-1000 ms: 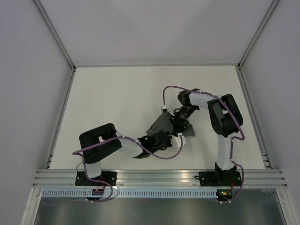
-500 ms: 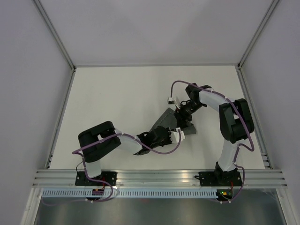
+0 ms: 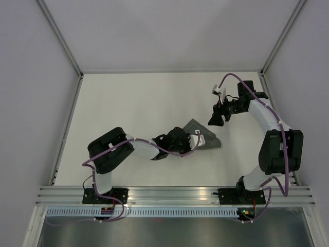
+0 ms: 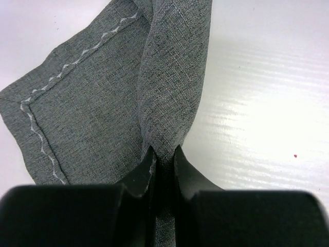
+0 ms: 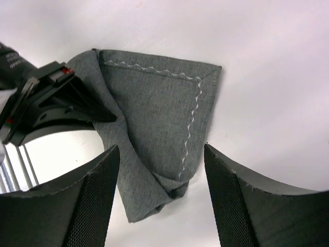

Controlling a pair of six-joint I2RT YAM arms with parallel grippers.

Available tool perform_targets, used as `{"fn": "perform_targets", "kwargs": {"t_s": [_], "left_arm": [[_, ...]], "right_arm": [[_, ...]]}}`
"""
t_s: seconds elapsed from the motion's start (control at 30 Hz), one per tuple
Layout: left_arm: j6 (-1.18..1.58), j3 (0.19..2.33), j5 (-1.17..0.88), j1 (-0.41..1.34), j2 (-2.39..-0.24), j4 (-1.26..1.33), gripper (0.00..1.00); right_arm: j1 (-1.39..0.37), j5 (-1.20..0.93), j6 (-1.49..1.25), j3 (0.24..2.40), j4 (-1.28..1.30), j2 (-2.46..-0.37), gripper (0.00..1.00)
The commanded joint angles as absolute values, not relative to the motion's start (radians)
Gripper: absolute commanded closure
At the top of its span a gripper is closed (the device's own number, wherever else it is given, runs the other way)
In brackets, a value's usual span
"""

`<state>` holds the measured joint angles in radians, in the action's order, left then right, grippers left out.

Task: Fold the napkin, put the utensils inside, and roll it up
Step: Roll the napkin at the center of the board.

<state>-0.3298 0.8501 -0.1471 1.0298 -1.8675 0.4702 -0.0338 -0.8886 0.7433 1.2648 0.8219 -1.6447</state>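
**Operator:** Where is the napkin [image 3: 203, 138]?

**Technician:** It lies folded and bunched on the table [image 3: 128, 103], right of centre and towards the near edge.

**Operator:** What is the left gripper [image 4: 163, 157] doing?

**Technician:** It is clamped on a rolled ridge of the napkin, jaws nearly together.

**Operator:** And the right gripper [image 5: 161, 149]?

**Technician:** Its jaws are spread wide and hold nothing. It is raised, apart from the cloth. What the fold contains cannot be determined.
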Motion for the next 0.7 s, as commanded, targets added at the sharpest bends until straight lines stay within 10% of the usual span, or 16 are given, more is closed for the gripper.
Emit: {"fn": "perform_targets", "kwargs": {"t_s": [0.0, 0.67], "left_arm": [[-0.239, 0.883, -0.324, 1.008, -1.956, 0.232, 0.98], [-0.193, 1.189, -0.537, 0.910, -2.080, -0.187, 0.98]], "right_arm": [[0.008, -0.950, 0.859, 1.206, 0.844, -1.541, 0.28], [-0.095, -0.697, 0.945, 0.618, 0.442, -1.042, 0.22]]}}
